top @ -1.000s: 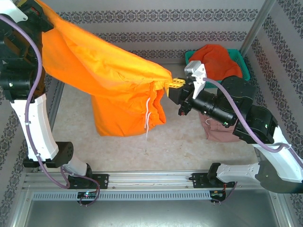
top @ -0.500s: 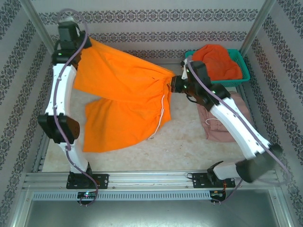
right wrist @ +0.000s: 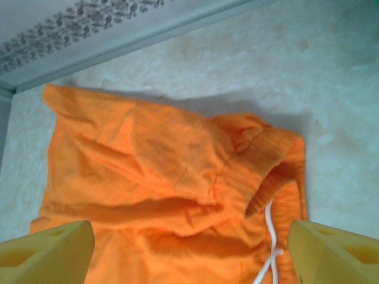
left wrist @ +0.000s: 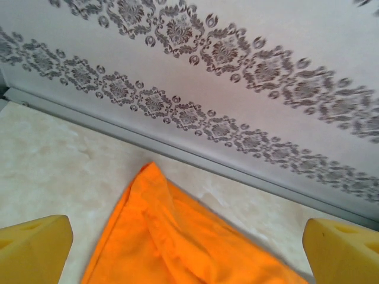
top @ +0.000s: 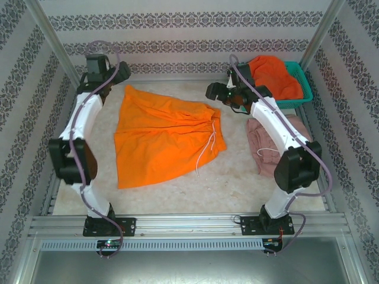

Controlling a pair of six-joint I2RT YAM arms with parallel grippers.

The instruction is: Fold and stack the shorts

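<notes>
Orange shorts [top: 163,139] are lying flat, waist at three o'clock, nearest right gripper [right wrist: 189,251]; we are finding it and left gripper [left wrist: 188,251] wide open, empty.

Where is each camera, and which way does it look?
Top external: above and behind the arms, looking down at the table; the left arm and right arm show either side of the flat orange shorts.
Left wrist: on the left wrist, looking low across the table at the patterned wall; the left gripper shows yellow fingers in the bottom corners.
Right wrist: on the right wrist, looking down at the shorts' waist and drawstring; the right gripper shows yellow fingers too.
Shared: all three see the orange shorts.
</notes>
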